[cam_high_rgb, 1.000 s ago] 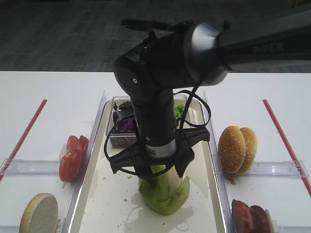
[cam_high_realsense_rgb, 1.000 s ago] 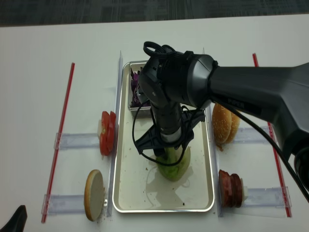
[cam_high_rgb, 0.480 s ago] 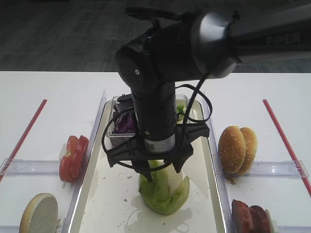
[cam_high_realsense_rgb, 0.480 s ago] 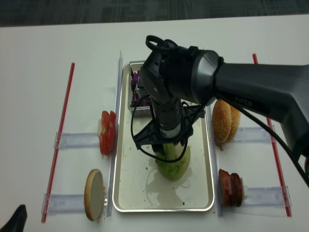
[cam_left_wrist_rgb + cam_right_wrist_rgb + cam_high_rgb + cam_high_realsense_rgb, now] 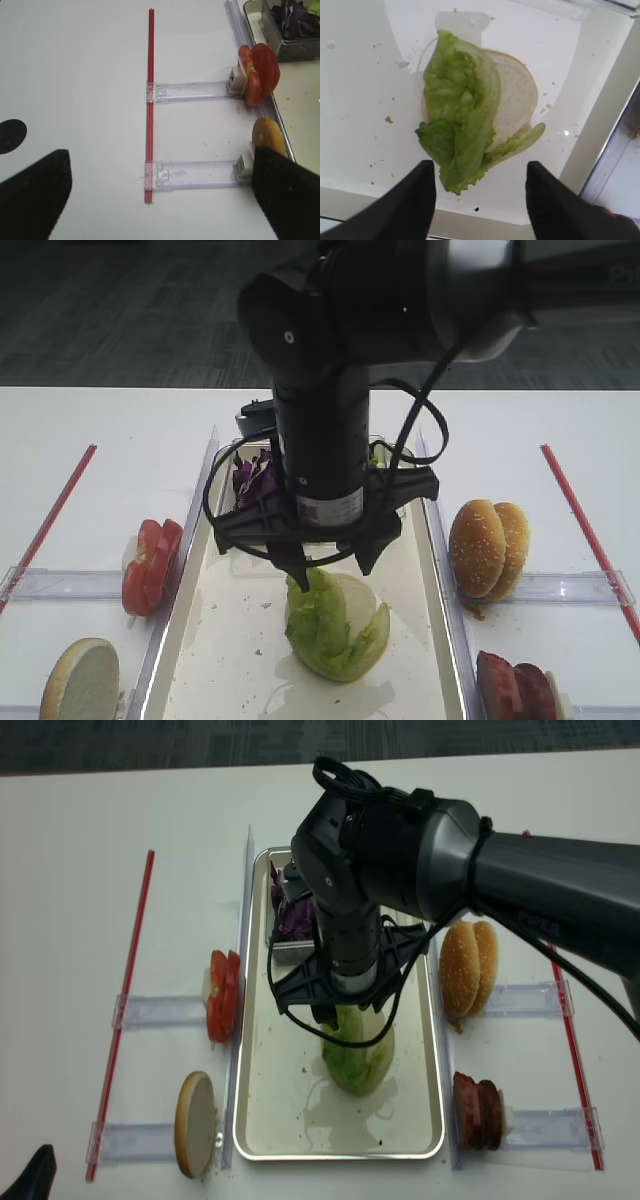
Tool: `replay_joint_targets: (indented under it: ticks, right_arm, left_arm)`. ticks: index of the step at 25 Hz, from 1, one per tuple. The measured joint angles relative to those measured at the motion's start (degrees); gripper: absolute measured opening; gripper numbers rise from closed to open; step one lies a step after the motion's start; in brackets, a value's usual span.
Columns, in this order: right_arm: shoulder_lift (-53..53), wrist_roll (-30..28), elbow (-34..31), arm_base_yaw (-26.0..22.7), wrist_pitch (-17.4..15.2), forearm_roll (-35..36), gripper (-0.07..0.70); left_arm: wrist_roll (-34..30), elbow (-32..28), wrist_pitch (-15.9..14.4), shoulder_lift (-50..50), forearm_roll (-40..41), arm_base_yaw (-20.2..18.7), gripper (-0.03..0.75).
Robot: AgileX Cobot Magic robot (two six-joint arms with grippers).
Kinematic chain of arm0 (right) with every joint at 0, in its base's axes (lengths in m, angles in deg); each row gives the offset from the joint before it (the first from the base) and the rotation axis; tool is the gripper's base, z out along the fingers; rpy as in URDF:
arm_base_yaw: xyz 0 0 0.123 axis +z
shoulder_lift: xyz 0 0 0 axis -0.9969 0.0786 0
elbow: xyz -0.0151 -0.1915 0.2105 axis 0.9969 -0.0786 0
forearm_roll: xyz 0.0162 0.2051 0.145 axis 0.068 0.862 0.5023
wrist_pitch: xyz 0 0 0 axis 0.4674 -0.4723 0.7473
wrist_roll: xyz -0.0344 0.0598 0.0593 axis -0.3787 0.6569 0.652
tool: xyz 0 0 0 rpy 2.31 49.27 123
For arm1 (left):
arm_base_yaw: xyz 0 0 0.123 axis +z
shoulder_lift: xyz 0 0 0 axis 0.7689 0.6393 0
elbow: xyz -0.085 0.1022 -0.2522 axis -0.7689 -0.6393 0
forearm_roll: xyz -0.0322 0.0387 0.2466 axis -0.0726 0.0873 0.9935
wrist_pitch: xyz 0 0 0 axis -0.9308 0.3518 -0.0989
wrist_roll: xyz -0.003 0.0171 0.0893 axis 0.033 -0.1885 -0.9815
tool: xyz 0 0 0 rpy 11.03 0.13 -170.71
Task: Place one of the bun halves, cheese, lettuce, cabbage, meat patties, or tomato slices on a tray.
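Observation:
A crinkled light-green lettuce (image 5: 460, 135) leaf lies across a white bun half (image 5: 517, 107) on the silver tray (image 5: 215, 640). My right gripper (image 5: 481, 167) hangs just above the leaf's far end, open, with both black fingers clear of it and nothing held. Over the table's left side my left gripper (image 5: 160, 160) stands wide open above a red strip, empty. Purple cabbage (image 5: 255, 480) fills a clear box at the tray's far end. The cheese is out of view.
Tomato slices (image 5: 150, 560) and a bun half (image 5: 80, 680) stand on clear holders left of the tray. Bun halves (image 5: 488, 548) and meat patties (image 5: 515, 685) stand on holders to its right. Red strips (image 5: 125, 1010) run along both sides.
My right arm has risen from the tray, and its fingers have come up off the lettuce. The leaf stays on the bun half.

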Motion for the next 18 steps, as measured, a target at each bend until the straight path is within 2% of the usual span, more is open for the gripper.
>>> replay_joint_targets:
  ticks: [3,14,18]
  right_arm:
    - [-0.38,0.14,1.49,0.0,-1.47,-0.11,0.436]
    - [-1.71,2.3,7.08,0.0,-2.09,-0.68,0.437]
    - [-1.8,3.84,7.3,-0.12,-2.21,-0.42,0.508]
  left_arm:
    - [0.0,0.0,0.0,0.0,0.0,0.0,0.671]
    - [0.0,0.0,0.0,0.0,0.0,0.0,0.671]
    - [0.0,0.0,0.0,0.0,0.0,0.0,0.671]
